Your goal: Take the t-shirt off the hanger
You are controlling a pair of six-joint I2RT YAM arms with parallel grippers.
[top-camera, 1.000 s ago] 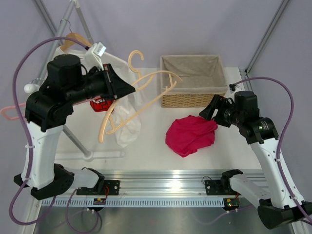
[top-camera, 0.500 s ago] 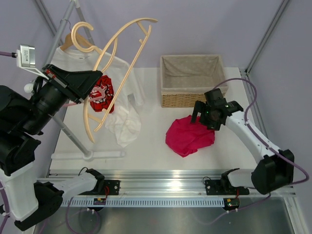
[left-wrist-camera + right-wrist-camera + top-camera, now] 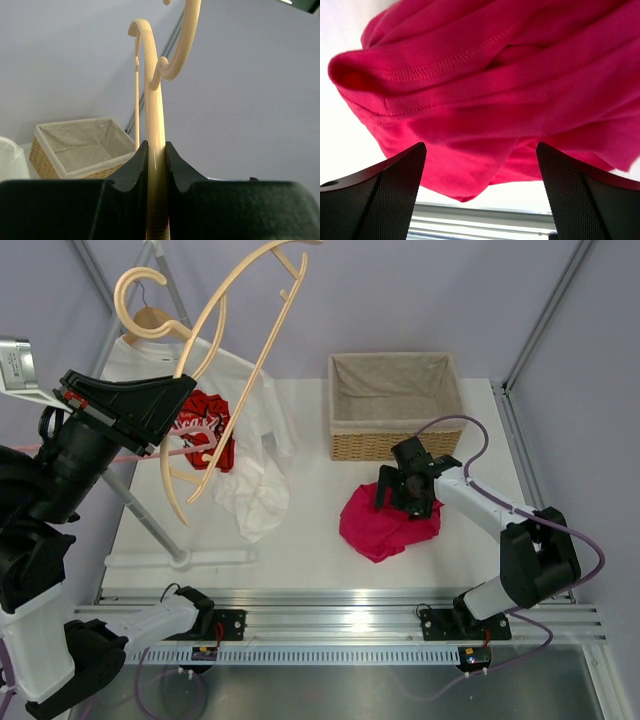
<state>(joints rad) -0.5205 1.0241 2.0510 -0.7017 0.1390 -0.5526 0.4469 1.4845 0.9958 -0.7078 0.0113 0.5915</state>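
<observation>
From above, the left gripper [image 3: 188,390] is raised at the left, clamped on the hanger [image 3: 264,340], which stands tilted in the air, bare of cloth, in front of the rack's white shirt [image 3: 250,490] with a red print [image 3: 205,430]. The t-shirt [image 3: 390,520] lies crumpled on the table [image 3: 310,540], just in front of the wicker basket [image 3: 390,445] and outside it; only the basket's pale cloth lining shows inside. The right gripper [image 3: 405,485] sits at the heap's far edge with its fingers spread. In the left wrist view, both jaws press on the cream hanger [image 3: 150,75], with the lined basket [image 3: 75,145] beyond at the left. In the right wrist view, the black fingers [image 3: 395,190] stand wide apart with the magenta folds of the t-shirt [image 3: 495,85] just ahead of them, nothing pinched.
</observation>
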